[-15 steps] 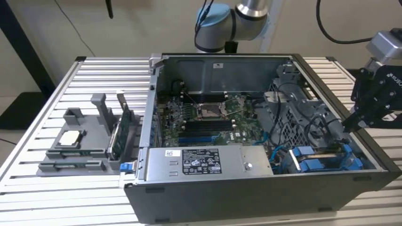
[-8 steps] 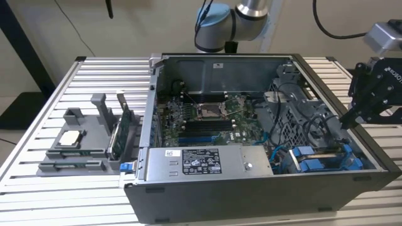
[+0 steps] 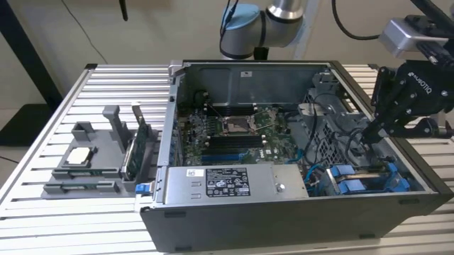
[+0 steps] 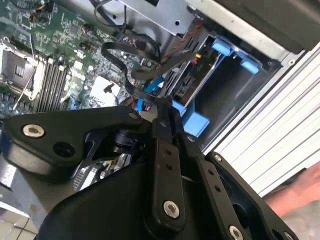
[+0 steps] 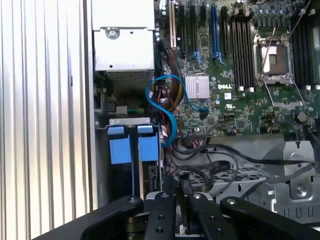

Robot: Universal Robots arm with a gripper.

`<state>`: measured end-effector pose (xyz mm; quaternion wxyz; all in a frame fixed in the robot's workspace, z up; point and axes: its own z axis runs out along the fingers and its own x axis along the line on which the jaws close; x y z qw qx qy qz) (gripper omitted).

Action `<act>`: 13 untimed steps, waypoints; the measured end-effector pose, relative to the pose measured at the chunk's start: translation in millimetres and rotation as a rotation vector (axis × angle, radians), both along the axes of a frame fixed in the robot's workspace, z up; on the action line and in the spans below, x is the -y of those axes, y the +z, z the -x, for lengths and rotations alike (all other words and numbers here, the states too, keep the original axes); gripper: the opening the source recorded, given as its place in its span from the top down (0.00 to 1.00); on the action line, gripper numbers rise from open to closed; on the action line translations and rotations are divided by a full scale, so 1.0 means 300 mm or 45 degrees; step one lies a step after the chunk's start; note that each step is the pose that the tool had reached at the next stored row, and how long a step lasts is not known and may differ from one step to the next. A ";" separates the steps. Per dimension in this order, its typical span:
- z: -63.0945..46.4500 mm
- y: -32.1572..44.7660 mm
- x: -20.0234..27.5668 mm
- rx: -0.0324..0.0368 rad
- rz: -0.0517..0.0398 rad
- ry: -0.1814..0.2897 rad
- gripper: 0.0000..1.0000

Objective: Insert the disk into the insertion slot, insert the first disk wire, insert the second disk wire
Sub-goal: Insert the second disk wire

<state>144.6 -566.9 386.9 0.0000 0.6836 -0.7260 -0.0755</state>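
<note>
Gripper (image 3: 370, 134) is hanging inside the open PC case (image 3: 212, 223), fingers pinched shut on a black wire (image 4: 120, 47) w/ connector, at approx 12 o'clock above the disk (image 3: 362, 180). Disk is sitting in the insertion slot (image 5: 131, 145), blue carrier tabs showing, at 3 o'clock of the power supply (image 3: 227, 181).

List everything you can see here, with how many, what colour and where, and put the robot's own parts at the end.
Computer case: one, dark grey, open, on the slatted table.
Slatted table: one, silver, under everything.
Motherboard: one, green, on the case floor.
Power-supply box: one, grey, labelled, at the case's near edge.
Insertion slot: one grey bay with blue fittings, toward the exterior view's right; the disk sits in it.
Blue cable: one, looping beside the bay.
Parts holder: one, grey, on the exterior view's left.
Gripper: one, black, among black wires above the bay.
</note>
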 end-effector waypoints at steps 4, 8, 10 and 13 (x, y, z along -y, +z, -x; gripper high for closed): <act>0.026 -0.006 0.002 0.0206 0.001 0.001 0.84; 0.026 -0.023 0.017 0.0288 0.001 0.004 0.84; 0.026 -0.031 0.024 0.0316 0.001 0.005 0.84; 0.026 -0.043 0.031 0.0376 0.001 0.007 0.84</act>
